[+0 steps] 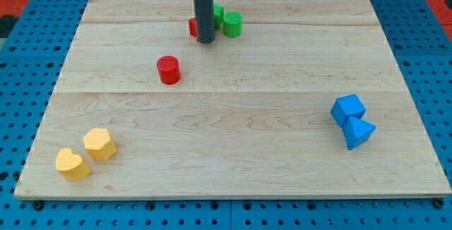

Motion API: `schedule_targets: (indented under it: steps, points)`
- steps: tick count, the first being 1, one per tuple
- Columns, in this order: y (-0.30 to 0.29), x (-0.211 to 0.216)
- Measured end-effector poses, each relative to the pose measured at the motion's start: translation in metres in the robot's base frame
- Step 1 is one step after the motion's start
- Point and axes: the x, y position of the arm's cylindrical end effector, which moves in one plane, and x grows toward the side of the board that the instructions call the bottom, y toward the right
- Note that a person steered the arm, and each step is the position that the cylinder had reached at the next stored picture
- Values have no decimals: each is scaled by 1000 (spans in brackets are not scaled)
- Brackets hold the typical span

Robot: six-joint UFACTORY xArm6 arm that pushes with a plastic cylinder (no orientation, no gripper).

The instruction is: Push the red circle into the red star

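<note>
The red circle (169,70) is a short red cylinder on the wooden board (233,152), left of centre in the upper half. The red star (193,27) lies near the view's top, mostly hidden behind my rod; only its left edge shows. My tip (205,41) rests on the board just right of and below the red star, touching or nearly touching it. The tip is up and to the right of the red circle, about a block's width or two away.
Two green blocks (232,24) sit just right of the rod at the top, one partly hidden. Two yellow blocks (99,144) (73,164) lie at the bottom left. A blue cube (348,108) and a blue triangle (358,133) sit at the right.
</note>
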Motion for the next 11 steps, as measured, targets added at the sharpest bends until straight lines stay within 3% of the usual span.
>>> schedule_targets:
  steps: [1, 2, 3, 4, 7, 8, 9, 11]
  points:
    - [20, 32]
    - [11, 120]
    - [-10, 146]
    - [-68, 107]
    - [-91, 43]
    - [-134, 43]
    - [-132, 15]
    - [-41, 13]
